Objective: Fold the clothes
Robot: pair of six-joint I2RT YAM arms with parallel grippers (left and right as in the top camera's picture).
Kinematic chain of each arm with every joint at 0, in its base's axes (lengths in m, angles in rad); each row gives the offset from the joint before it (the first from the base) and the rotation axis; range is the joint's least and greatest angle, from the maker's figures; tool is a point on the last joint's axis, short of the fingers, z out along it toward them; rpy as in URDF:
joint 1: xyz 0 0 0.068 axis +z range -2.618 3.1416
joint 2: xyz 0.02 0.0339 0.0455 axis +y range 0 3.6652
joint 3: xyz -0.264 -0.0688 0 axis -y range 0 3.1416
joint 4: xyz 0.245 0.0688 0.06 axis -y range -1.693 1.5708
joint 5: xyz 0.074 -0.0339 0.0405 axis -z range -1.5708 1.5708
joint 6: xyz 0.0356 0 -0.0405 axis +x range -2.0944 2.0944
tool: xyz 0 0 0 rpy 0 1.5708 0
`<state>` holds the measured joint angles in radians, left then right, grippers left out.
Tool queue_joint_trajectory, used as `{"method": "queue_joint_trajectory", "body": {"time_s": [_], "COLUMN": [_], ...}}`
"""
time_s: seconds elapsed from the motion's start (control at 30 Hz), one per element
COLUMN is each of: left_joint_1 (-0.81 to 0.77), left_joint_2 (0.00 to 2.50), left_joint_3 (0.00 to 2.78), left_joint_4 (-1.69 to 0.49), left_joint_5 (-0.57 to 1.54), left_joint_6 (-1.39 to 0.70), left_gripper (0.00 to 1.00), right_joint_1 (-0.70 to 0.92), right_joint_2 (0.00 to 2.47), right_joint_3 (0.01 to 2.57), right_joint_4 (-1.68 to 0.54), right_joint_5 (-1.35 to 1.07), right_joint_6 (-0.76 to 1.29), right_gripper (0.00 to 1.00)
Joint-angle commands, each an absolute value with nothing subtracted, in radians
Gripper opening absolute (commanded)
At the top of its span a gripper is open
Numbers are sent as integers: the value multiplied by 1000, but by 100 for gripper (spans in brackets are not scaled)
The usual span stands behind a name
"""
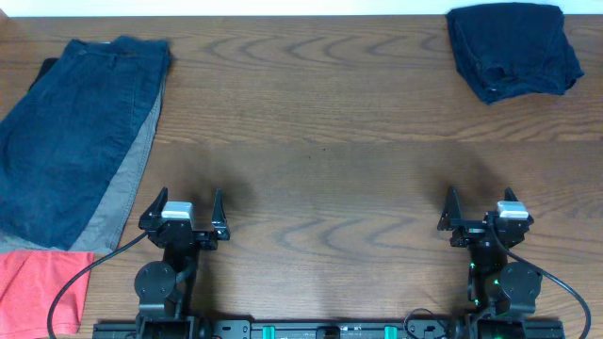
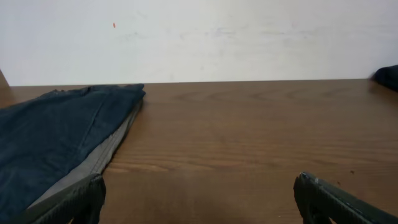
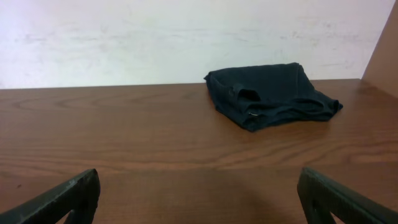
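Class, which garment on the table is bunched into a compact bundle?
The dark navy garment at the far right corner; the blue shorts, grey garment and red cloth lie flat.

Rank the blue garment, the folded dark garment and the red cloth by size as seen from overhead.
1. Blue garment.
2. Folded dark garment.
3. Red cloth, though the picture's edge cuts it off, so its full size is unsure.

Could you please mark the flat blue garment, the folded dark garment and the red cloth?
flat blue garment [image 1: 66, 141], overhead view, its middle
folded dark garment [image 1: 511, 49], overhead view, centre of the bundle
red cloth [image 1: 38, 287], overhead view, middle of visible part
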<state>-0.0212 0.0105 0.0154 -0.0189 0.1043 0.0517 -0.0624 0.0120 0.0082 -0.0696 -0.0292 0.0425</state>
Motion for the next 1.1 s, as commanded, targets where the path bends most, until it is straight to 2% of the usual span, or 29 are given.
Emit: {"method": "queue_joint_trajectory", "body": {"time_s": [0.0, 1.07], "left_joint_1": [-17, -17], "left_joint_2": [4, 4], "left_joint_3": [4, 4], "left_joint_4": [-60, -60], "left_joint_5": [119, 119], "left_joint_6": [44, 44], "left_gripper": [98, 98], "right_joint_1": [-46, -45], "right_joint_2": [5, 5], "right_joint_3": [6, 6], "right_joint_4": [-71, -30], "right_joint_5": [-27, -25], "right_joint_6": [55, 55], "right_gripper": [99, 99]}}
